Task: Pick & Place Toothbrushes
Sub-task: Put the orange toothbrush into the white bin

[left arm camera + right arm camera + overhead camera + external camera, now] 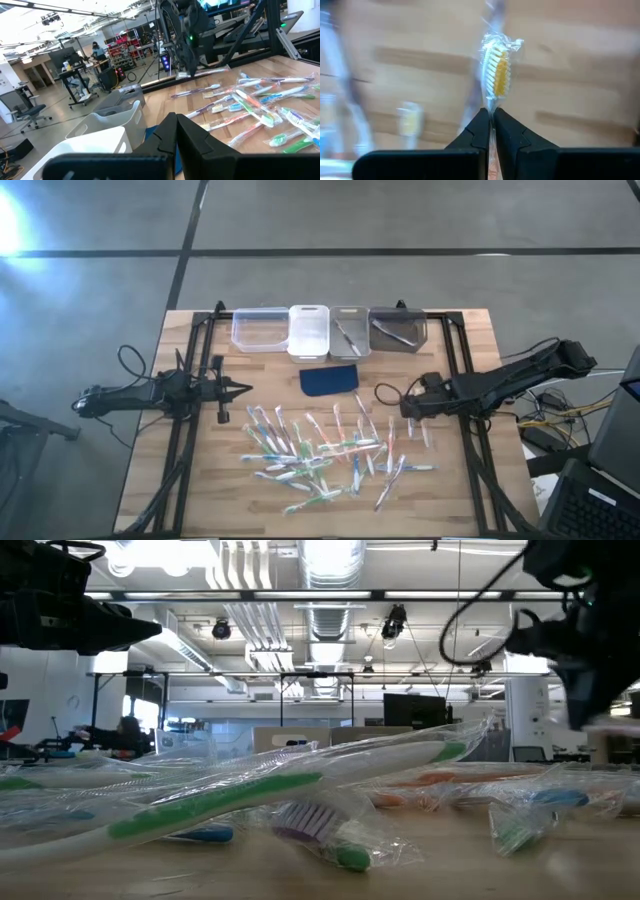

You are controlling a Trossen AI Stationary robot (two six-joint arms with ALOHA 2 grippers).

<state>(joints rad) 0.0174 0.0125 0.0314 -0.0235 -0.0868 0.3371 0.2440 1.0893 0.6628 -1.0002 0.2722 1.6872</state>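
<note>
Gripping a toothbrush [496, 75] — right pincer [491, 131], head beyond tips

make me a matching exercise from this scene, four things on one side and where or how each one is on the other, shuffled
Things
1. right pincer
2. left pincer
3. dark blue pad
4. white bin

Places or states
A. second from the left in the row of bins at the table's far edge
B. shut with nothing in it, at the table's left side
C. flat on the wood between the bins and the loose toothbrushes
D. shut on a wrapped toothbrush with yellow bristles

Pairs: 1-D, 2-B, 3-C, 4-A
</note>
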